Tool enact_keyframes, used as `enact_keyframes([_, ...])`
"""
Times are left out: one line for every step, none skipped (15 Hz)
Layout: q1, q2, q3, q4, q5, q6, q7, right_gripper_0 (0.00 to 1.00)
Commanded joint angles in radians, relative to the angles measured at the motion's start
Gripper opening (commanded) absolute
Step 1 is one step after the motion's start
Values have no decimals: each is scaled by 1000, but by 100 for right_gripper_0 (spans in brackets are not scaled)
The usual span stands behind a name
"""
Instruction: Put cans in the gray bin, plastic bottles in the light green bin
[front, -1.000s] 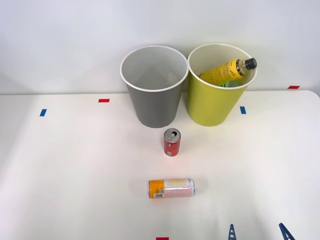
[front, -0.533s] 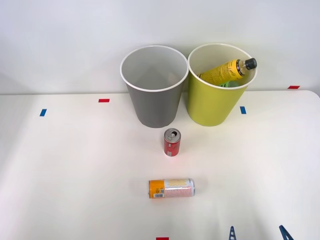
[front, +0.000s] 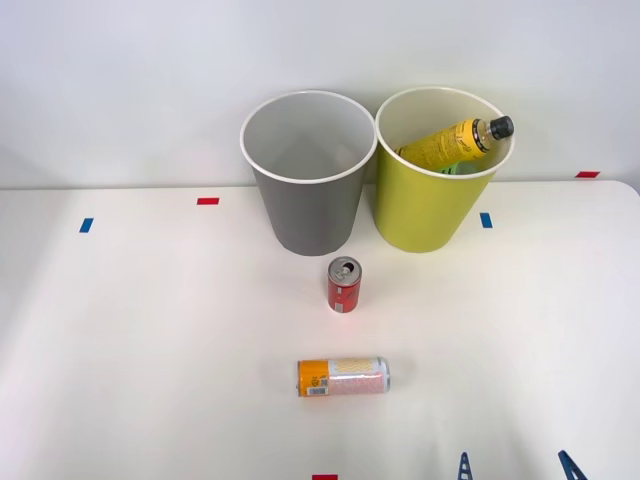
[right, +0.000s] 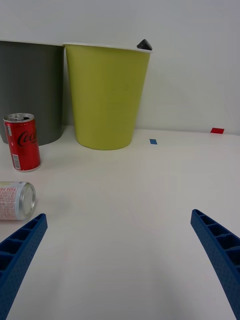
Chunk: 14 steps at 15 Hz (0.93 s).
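A short red can (front: 344, 285) (right: 22, 142) stands upright in front of the gray bin (front: 308, 172) (right: 30, 90). A slim orange-and-pinkish can (front: 343, 376) (right: 16, 200) lies on its side nearer to me. Beside the gray bin is the light green bin (front: 440, 170) (right: 106, 95); a yellow-labelled plastic bottle (front: 456, 141) leans inside it, its black cap (right: 144, 45) poking over the rim. My right gripper (front: 516, 467) (right: 120, 255) hovers open at the table's near edge, to the right of the lying can, with nothing between its fingers.
Small blue and red tape marks (front: 208, 201) dot the white table (front: 150, 330). A white wall rises behind the bins. Open tabletop lies between my gripper and the cans.
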Motion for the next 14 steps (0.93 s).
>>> enact_keyframes([0,0,0,0,0,0,0,100])
enact_keyframes([0,0,0,0,0,0,0,100])
enact_keyframes([0,0,0,0,0,0,0,100])
enact_keyframes([0,0,0,0,0,0,0,100])
enact_keyframes([0,0,0,0,0,0,0,100])
enact_keyframes([0,0,0,0,0,0,0,100])
enact_keyframes([0,0,0,0,0,0,0,100])
enact_keyframes([0,0,0,0,0,0,0,100])
enact_keyframes([0,0,0,0,0,0,0,100])
enact_keyframes([0,0,0,0,0,0,0,100])
enact_keyframes([0,0,0,0,0,0,0,100])
enact_keyframes([0,0,0,0,0,0,0,100])
enact_keyframes([0,0,0,0,0,0,0,100])
enact_keyframes([0,0,0,0,0,0,0,100])
